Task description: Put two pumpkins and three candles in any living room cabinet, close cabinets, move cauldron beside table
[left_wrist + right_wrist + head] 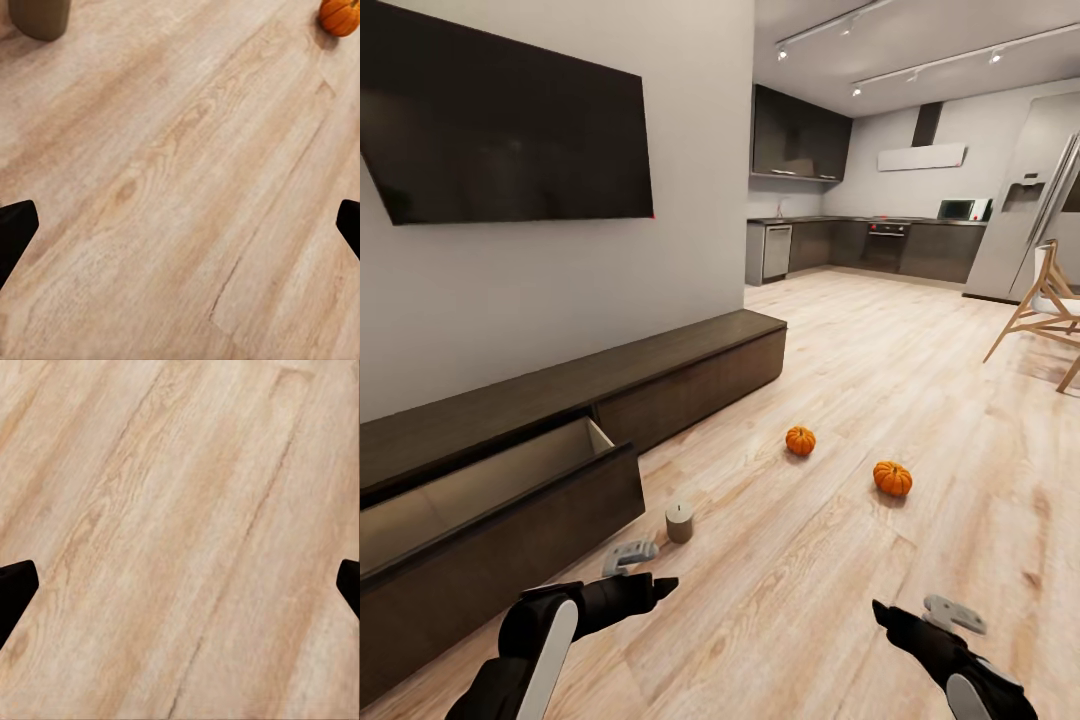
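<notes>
Two pumpkins and a candle sit on the floor near the cabinet's open drawer. Both grippers hover spread and empty.

The long cabinet runs along the wall on my left, under the television, from near me toward the far kitchen. Its near drawer stands pulled out over the floor. One candle stands on the floor just right of that drawer's front corner. Farther and to the right lie two pumpkins: the far pumpkin and, right of it and nearer me, the near pumpkin, apart from each other. My left tool hangs over the floor near the candle; my right tool hangs near me, before the near pumpkin. A chair stands far right.
</notes>
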